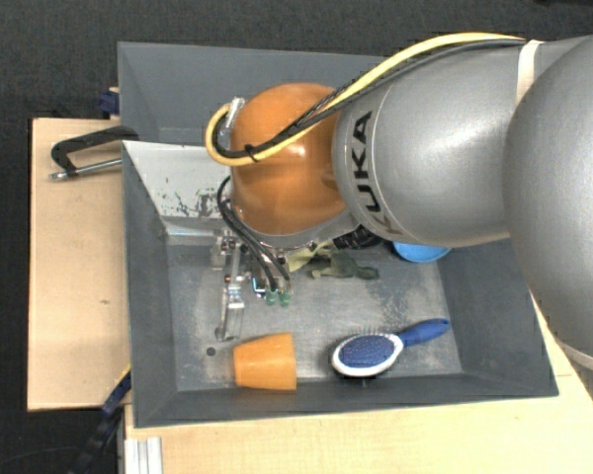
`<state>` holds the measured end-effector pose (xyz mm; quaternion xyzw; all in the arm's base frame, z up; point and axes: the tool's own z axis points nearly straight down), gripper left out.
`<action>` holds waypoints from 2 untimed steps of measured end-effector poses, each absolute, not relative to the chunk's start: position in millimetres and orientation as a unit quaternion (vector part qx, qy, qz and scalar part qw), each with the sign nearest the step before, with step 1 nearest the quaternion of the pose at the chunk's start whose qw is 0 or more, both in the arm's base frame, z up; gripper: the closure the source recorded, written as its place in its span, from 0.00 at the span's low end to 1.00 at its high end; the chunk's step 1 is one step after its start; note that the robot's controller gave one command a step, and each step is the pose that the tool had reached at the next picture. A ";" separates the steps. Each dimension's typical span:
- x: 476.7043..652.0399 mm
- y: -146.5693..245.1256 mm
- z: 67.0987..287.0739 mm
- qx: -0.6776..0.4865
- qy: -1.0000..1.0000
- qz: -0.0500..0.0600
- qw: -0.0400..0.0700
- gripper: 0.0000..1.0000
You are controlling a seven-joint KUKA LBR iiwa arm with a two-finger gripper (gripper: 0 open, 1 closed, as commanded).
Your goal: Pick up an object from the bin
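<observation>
Orange cup (265,361) lies on its side on the floor of the grey metal bin (326,403), close to the front wall and left of the middle. Its long axis runs across the view, with the wider end facing the view's right, toward a blue hairbrush (376,351). The brush lies just beside it, its oval head nearest the cup and its handle slanting up and to the right. The end effector (229,309) hangs just above the cup's left end in the view, under the orange wrist cover; whether it is spread or pressed together cannot be told. "KUKA" reads sideways on the arm's grey shell. The bin also holds a small dark-green plastic figure (344,267) near the middle and a blue thing (420,253) half hidden beneath the arm.
</observation>
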<state>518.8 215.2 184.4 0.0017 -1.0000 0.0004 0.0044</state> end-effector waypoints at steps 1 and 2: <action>491.9 161.6 141.6 0.063 -0.998 0.001 0.003 0.00; 496.7 167.3 78.8 0.231 -0.973 -0.003 0.005 0.00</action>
